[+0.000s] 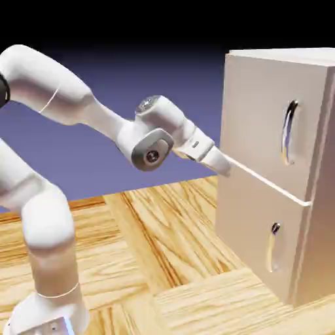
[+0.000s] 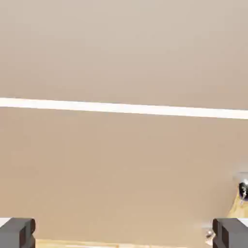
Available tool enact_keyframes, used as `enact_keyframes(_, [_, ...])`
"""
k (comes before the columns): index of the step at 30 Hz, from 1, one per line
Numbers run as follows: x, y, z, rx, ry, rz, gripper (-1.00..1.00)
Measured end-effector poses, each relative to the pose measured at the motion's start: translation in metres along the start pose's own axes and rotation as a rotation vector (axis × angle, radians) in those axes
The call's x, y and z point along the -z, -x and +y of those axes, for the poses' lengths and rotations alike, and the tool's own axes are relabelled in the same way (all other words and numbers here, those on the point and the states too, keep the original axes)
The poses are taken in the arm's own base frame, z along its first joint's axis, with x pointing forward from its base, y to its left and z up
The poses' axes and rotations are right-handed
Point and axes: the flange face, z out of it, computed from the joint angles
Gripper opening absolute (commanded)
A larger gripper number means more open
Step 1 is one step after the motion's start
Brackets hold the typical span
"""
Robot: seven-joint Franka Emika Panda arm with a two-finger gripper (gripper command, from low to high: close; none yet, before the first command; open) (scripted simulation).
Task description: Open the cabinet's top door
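Beige top door (image 1: pixel 265 118) sits closed; the claw (image 2: pixel 124 233) gapes wide, gripping nothing; silver handle (image 1: pixel 286 132) stands apart.

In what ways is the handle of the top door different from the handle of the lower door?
The top door's handle is longer; the lower door's handle is shorter. The top door's handle looks mostly silver, while the lower door's handle looks golden along most of its length. Both are curved and upright.
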Motion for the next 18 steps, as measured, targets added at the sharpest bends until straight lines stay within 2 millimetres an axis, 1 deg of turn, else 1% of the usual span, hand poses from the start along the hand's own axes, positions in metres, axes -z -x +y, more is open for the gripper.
enact_keyframes(5, [0.02,-0.01,-0.021,0.025,-0.052,0.045,1.0])
enact_keyframes(9, [0.037,-0.018,-0.034,0.042,-0.092,0.082,1.0])
enact_keyframes(13, [0.052,-0.025,-0.044,0.054,-0.132,0.122,1.0])
enact_keyframes(18, [0.07,-0.034,-0.05,0.063,-0.18,0.172,1.0])
